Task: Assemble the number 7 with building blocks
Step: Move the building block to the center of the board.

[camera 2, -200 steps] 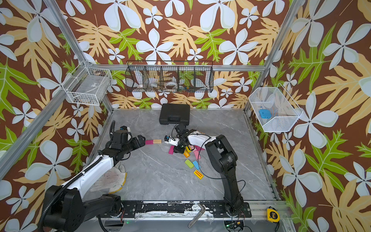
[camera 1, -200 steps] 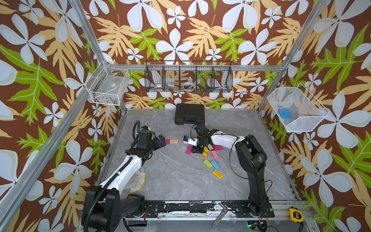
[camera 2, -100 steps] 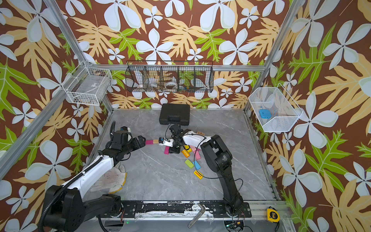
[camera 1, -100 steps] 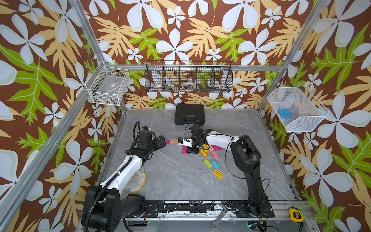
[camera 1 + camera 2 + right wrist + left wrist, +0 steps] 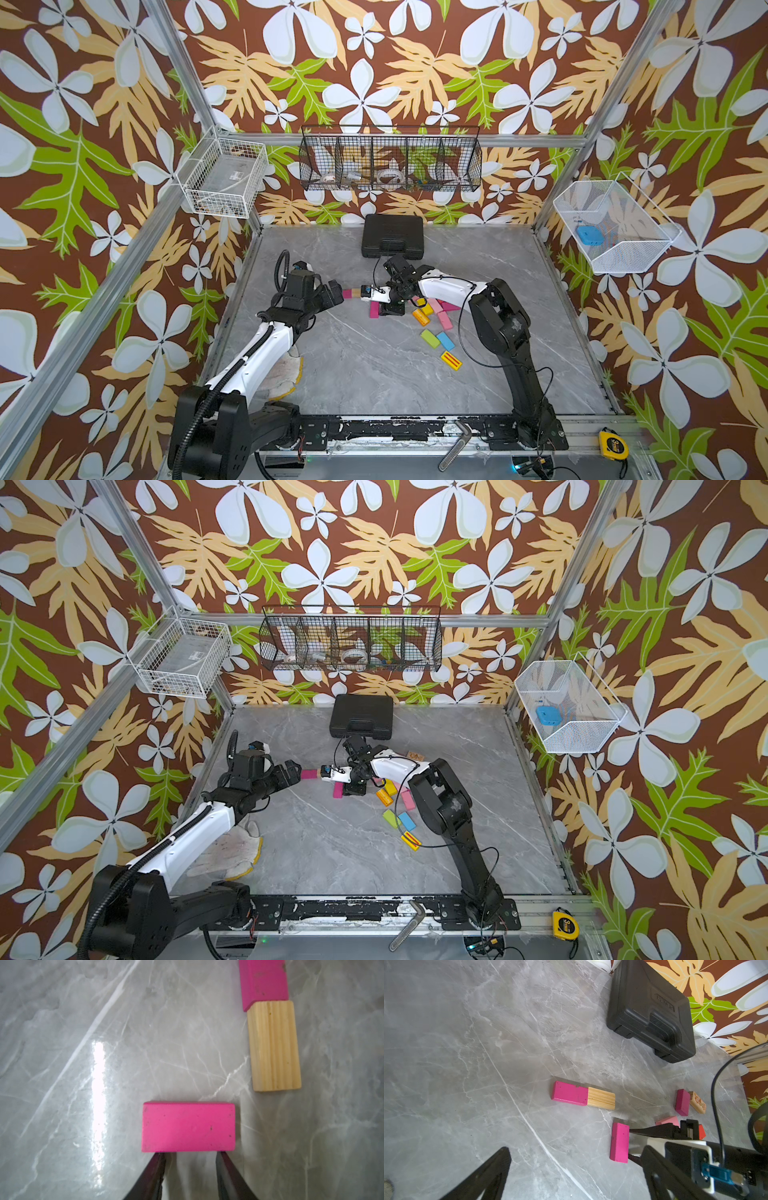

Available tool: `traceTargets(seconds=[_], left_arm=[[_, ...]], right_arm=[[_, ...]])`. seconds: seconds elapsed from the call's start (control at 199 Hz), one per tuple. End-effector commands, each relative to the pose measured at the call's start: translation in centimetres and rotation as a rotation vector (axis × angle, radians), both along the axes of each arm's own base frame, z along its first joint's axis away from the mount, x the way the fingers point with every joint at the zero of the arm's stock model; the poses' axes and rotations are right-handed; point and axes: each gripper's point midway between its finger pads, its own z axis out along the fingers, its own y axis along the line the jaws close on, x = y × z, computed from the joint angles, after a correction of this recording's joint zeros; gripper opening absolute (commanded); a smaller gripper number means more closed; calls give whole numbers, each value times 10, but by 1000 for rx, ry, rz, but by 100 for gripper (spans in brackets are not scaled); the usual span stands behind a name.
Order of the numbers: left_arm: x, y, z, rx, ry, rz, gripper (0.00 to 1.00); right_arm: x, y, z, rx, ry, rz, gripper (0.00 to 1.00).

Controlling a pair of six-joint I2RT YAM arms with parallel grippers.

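Currently, our right hand (image 5: pixel 190 1153) is slightly apart, clamping nothing, both tips touching the long edge of the loose block (image 5: pixel 188 1127), which lies flat on the counter (image 5: pixel 83 1022) near the wood block (image 5: pixel 274 1046). We judge uneven tip contact could spin it; overtravel could knock the wood block askew. Our left hand (image 5: pixel 336 292) stands wide apart near the magenta block (image 5: pixel 264 980).
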Motion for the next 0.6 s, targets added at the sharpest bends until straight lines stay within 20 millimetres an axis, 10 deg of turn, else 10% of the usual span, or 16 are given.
traceTargets(seconds=[0.0,0.597], left_arm=[[3,0,5,4,-19,0,100],[-3,3,13,1,-37,17,100]], right_arm=[[-5,-1,-7,-29,23,17,42],[-5,11,4,16,6,15,44]])
